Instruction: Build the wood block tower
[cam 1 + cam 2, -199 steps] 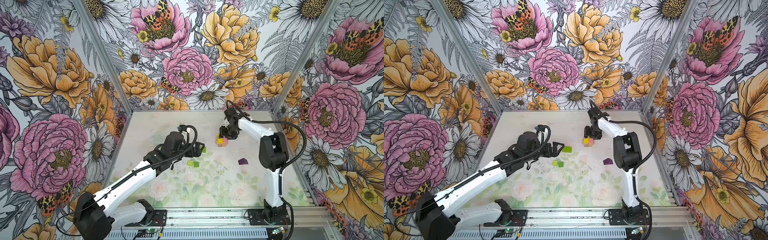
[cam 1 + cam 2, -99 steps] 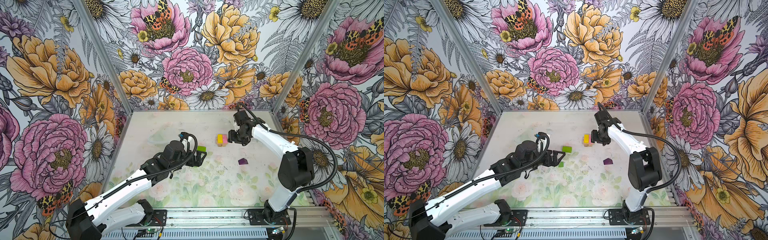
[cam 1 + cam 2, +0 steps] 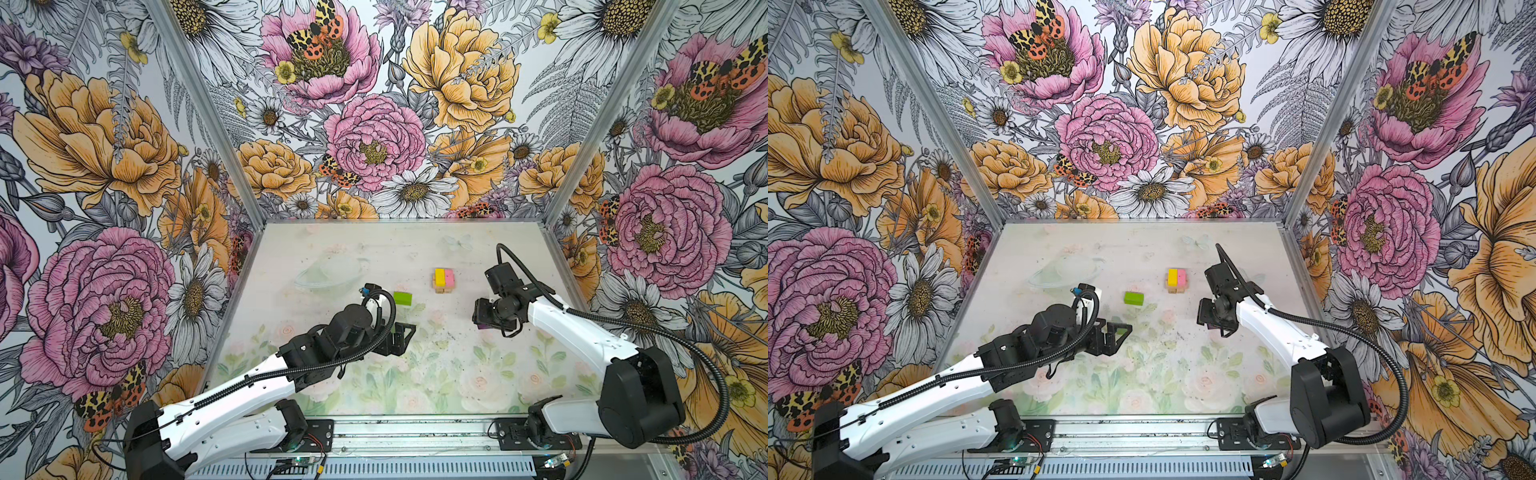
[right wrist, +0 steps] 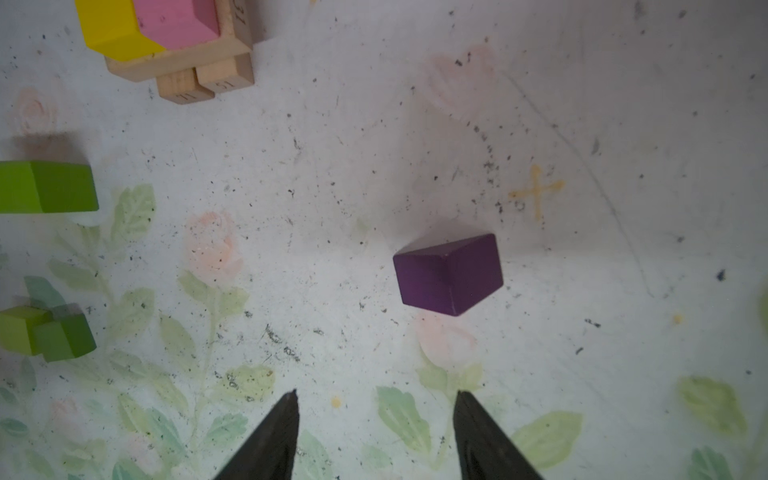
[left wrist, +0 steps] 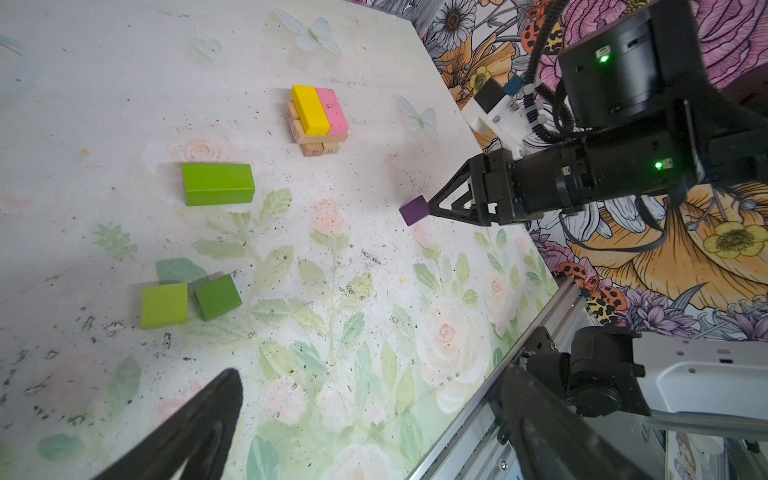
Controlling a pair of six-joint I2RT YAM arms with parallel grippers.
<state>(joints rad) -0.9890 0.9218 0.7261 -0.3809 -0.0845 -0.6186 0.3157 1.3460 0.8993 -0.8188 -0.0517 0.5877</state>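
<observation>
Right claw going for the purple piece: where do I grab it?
Probably from above, the right claw closing on two opposite side faces of the purple piece. It sits alone on the table with a corner turned toward the open claw, so rotate the wrist to square up.

Stands walled on three sides by tall panels printed with pink and orange peonies, daisies and moths, joined at silver metal corner posts, floored by a pale scuffed tabletop of faded roses, fronted by an aluminium rail.
</observation>
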